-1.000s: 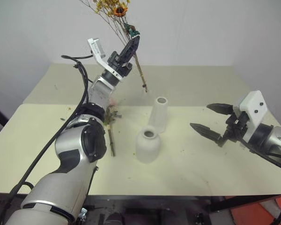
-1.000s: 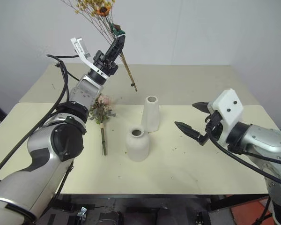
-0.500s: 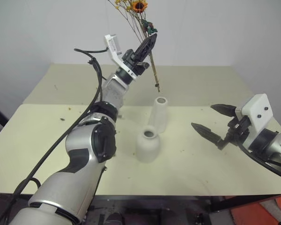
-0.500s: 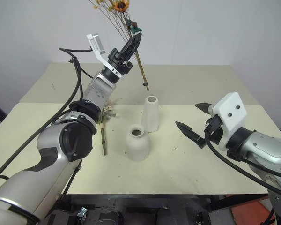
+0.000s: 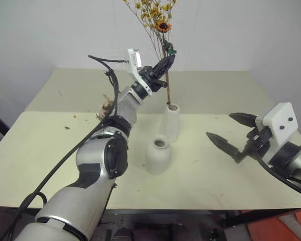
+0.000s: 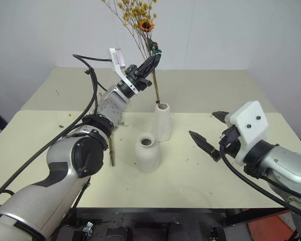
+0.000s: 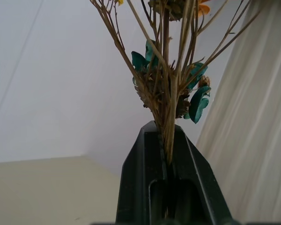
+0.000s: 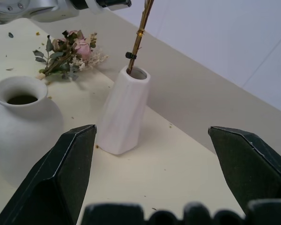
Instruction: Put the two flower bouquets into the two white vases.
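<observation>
Since the earlier frame my left hand, clamped on the dried yellow bouquet, has carried its stem ends into the tall vase. Stems appear light, brittle; hold low. Right hand wide. Pink bouquet lies toward the tabletop's left edge.

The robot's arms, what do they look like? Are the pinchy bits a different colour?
Both arms are shiny silver-grey with rounded black joints, and loose black cables run along them. The left gripper and right gripper each have two pointed black fingers. Each wrist carries a white block, bigger and boxier on the right.
</observation>
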You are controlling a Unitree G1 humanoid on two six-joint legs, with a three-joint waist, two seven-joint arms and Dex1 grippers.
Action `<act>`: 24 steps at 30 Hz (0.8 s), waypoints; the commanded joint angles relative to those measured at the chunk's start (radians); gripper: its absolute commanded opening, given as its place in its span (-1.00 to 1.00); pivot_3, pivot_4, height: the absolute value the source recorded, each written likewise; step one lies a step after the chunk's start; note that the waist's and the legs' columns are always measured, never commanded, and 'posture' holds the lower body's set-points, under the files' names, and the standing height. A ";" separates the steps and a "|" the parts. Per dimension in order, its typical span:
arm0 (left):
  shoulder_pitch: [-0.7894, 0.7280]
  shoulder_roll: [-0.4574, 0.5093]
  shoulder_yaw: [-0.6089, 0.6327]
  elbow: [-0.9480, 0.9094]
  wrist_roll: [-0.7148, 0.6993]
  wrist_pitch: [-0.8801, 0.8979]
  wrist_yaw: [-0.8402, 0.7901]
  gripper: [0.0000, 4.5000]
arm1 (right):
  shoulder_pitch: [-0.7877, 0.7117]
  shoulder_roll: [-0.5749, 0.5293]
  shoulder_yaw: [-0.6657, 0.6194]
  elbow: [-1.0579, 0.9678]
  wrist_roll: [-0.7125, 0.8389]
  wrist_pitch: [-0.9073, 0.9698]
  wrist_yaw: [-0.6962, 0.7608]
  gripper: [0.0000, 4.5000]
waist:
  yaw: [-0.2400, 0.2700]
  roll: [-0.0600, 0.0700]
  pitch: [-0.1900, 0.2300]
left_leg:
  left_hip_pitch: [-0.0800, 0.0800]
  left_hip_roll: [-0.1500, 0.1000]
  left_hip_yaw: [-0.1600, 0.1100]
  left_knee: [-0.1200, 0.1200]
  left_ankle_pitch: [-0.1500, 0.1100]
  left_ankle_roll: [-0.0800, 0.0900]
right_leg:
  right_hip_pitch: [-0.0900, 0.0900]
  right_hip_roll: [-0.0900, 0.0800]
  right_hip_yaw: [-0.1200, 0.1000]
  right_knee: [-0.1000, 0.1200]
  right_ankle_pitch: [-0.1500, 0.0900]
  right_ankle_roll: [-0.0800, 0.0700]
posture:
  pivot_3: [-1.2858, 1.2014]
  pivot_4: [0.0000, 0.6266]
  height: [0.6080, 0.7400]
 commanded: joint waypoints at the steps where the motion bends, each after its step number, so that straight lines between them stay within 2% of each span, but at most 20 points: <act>1: -0.002 -0.008 -0.004 -0.010 0.013 -0.028 0.013 -0.98 | 0.012 -0.010 -0.068 -0.033 0.025 0.007 -0.017 1.00 | 0.001 0.000 0.000 | 0.000 0.000 0.000 0.000 0.000 0.000 | 0.000 0.000 0.000 0.000 0.000 0.000 | 0.03 -0.52 1.00; 11: 0.012 -0.037 -0.018 -0.012 0.031 -0.034 -0.031 -0.98 | 0.037 -0.008 -0.070 -0.046 0.044 0.003 -0.060 1.00 | 0.000 0.000 0.000 | 0.000 0.000 0.000 0.000 0.000 0.000 | 0.000 0.000 0.000 0.000 0.000 0.000 | 0.03 -0.52 1.00; 24: 0.038 -0.043 -0.072 -0.007 0.107 -0.074 0.015 -0.98 | 0.097 0.007 -0.102 -0.072 0.055 -0.023 -0.075 1.00 | 0.001 0.000 0.000 | 0.001 0.000 0.000 0.000 0.000 0.000 | 0.001 0.000 0.000 0.000 0.000 0.000 | 0.03 -0.52 1.00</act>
